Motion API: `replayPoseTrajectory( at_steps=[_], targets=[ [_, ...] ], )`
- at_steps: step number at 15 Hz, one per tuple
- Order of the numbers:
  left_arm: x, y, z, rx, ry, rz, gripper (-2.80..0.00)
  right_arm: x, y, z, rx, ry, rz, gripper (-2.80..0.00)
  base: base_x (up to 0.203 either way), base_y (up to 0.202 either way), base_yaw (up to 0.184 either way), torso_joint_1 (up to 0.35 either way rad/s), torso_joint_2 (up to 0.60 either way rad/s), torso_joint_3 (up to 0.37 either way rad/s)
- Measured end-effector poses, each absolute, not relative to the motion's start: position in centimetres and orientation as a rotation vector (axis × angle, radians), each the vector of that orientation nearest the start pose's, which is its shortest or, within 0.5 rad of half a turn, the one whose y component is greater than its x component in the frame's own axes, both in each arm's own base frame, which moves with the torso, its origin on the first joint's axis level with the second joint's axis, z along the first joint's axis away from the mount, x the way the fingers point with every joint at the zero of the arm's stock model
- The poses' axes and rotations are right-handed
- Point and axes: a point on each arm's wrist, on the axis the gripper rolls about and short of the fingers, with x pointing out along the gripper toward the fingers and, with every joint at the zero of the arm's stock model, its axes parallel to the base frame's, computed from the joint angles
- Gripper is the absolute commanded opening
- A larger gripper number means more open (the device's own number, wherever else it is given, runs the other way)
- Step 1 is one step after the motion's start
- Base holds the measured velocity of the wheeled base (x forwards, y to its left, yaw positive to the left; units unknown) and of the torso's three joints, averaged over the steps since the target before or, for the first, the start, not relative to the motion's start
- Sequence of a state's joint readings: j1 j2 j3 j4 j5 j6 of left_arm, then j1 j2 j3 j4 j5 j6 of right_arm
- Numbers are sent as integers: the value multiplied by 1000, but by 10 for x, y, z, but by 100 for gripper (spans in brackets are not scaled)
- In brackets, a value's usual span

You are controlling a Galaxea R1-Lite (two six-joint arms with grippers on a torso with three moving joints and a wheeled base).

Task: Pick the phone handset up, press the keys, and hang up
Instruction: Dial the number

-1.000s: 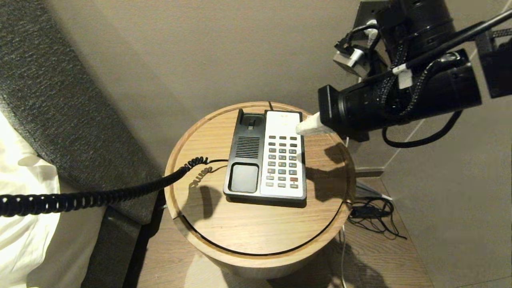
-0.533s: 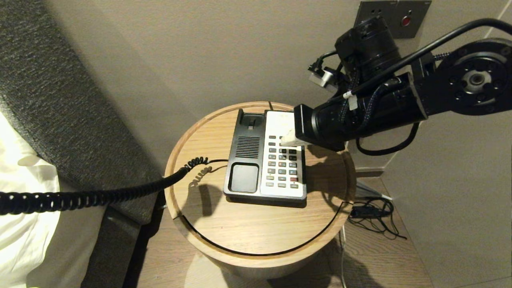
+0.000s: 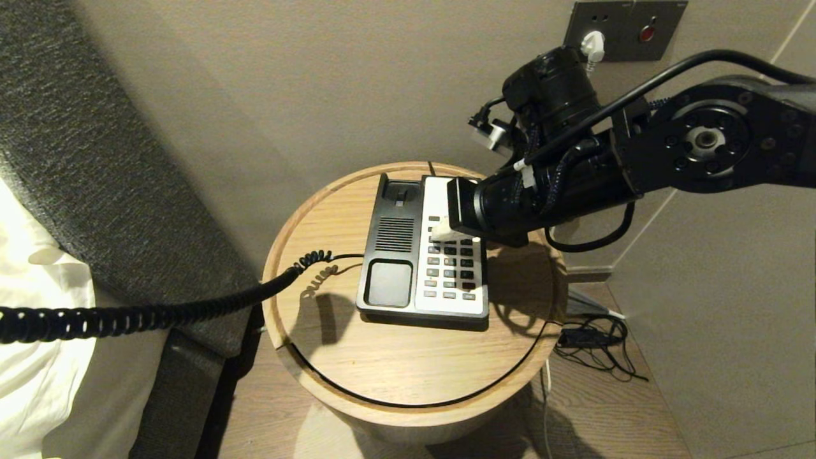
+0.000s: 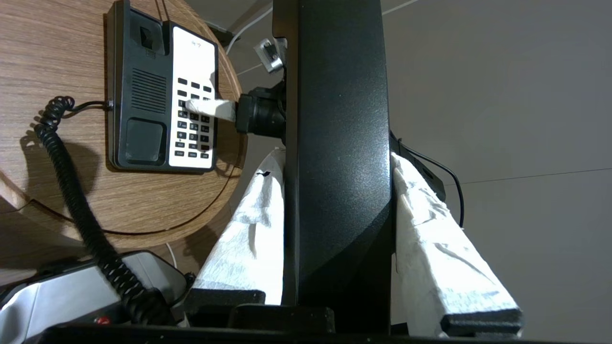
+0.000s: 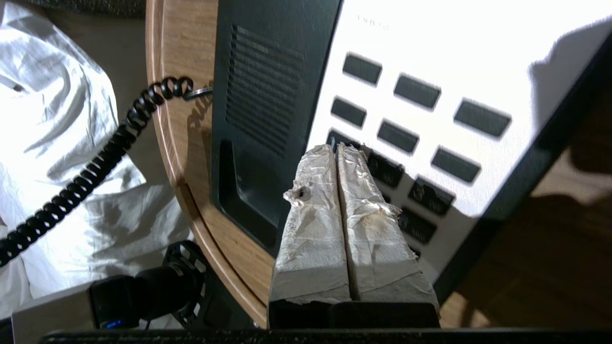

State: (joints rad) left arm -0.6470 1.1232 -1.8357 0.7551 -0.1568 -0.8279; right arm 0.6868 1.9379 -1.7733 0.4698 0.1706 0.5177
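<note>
Right claw [image 5: 337, 148], its two wrapped fingers pressed together with nothing between them, points down at the upper-left keys [image 5: 382, 169] of the phone base [image 3: 424, 252] on the round desk [image 3: 319, 217]. To press well, I judge it should descend straight onto one key, lightly, without sliding the base. Left claw [image 4: 337, 200] grips the handset [image 4: 337, 143] off the cradle, well clear of the desk's left side, its cord [image 3: 159, 312] trailing.

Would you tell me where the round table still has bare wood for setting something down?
Bare wood runs along the round table's near rim, in front of the phone base. The left strip holds the coiled cord; the right hand crowds the keypad side.
</note>
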Motion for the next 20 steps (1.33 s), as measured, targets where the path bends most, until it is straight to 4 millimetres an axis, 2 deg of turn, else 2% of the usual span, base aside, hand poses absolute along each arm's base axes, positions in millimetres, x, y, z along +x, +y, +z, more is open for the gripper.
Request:
replayPoseTrajectory(
  at_steps=[7, 17, 20],
  targets=[
    [41, -35, 438, -772, 369, -741, -280, 296, 246, 262, 300, 822, 637, -280, 0, 0, 0, 0, 0, 0],
    [39, -34, 437, -774, 364, -736, -280, 295, 242, 254, 273, 847, 596, -280, 0, 0, 0, 0, 0, 0],
    [39, -33, 437, -774, 366, -735, -280, 292, 239, 260, 278, 840, 595, -280, 0, 0, 0, 0, 0, 0]
  ],
)
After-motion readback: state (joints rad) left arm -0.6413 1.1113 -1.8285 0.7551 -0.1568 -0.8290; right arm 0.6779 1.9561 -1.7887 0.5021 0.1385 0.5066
